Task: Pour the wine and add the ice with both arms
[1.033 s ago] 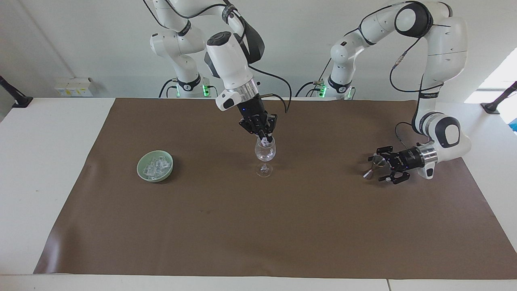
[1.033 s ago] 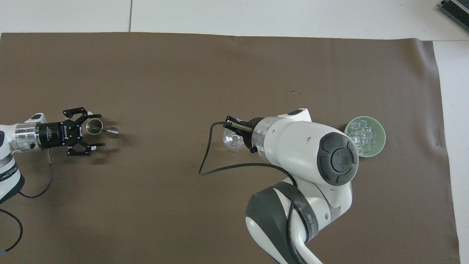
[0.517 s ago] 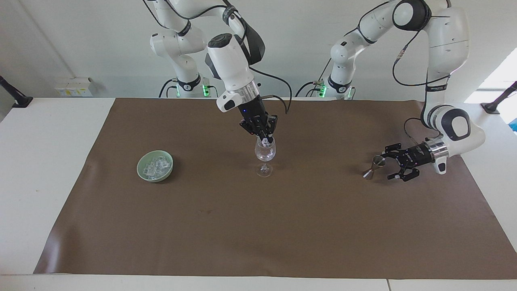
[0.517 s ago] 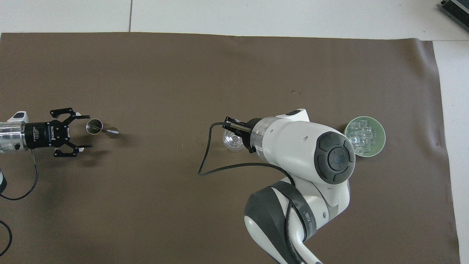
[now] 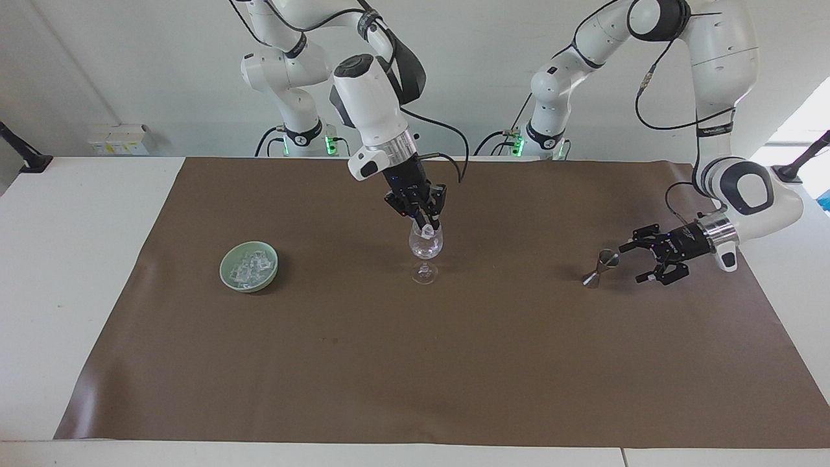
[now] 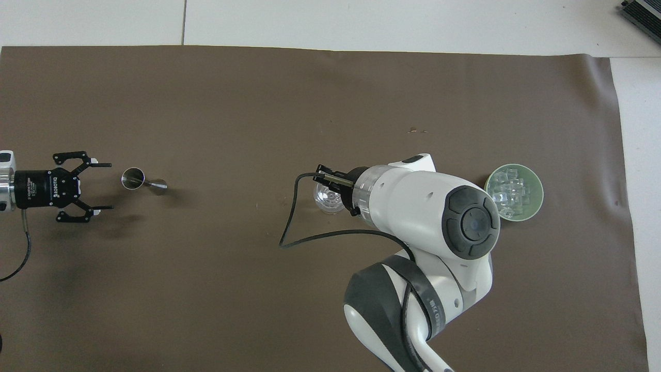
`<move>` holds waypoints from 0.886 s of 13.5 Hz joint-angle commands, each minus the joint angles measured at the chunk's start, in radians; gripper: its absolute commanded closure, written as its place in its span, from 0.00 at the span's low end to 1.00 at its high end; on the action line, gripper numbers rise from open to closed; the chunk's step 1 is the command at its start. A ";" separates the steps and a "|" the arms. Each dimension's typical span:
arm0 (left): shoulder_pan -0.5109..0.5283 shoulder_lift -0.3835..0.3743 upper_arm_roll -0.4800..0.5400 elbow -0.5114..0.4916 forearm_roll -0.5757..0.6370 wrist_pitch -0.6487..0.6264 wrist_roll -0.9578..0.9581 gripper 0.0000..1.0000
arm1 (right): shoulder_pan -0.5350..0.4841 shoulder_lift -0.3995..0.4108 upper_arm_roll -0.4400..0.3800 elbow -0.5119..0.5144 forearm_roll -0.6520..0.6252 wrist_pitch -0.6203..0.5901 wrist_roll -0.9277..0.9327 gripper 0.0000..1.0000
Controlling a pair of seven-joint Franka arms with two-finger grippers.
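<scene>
The right gripper (image 5: 428, 227) is hanging over the wine glass (image 5: 425, 245), an ice cube (image 5: 428, 229) at its fingertips; I cannot tell whether they are gripping it. The left gripper (image 5: 639, 261) is hovering wide open just beside the steel jigger (image 5: 601, 266), apart from it, so I judge pouring done. More ice (image 5: 249, 264) is waiting in the green bowl (image 5: 228, 272), well apart from both.

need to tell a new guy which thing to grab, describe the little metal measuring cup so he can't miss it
Start at the brown mat and go toward the left arm's end of the table. There, apart from the stemmed glass at mid-mat, a small metal jigger stands alone beside the open left gripper, not touching it. It is the only shiny metal item, two cones joined at a narrow waist.
</scene>
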 commanded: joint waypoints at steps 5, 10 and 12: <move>-0.010 -0.070 0.001 -0.006 0.081 0.042 0.012 0.00 | 0.001 0.006 0.003 -0.001 0.007 0.016 -0.012 0.40; -0.012 -0.107 0.001 -0.003 0.139 0.053 0.012 0.00 | 0.002 0.003 -0.003 0.031 -0.004 0.007 -0.010 0.00; -0.032 -0.131 0.001 -0.003 0.185 0.065 0.013 0.00 | -0.013 -0.009 -0.012 0.048 -0.056 -0.022 -0.015 0.00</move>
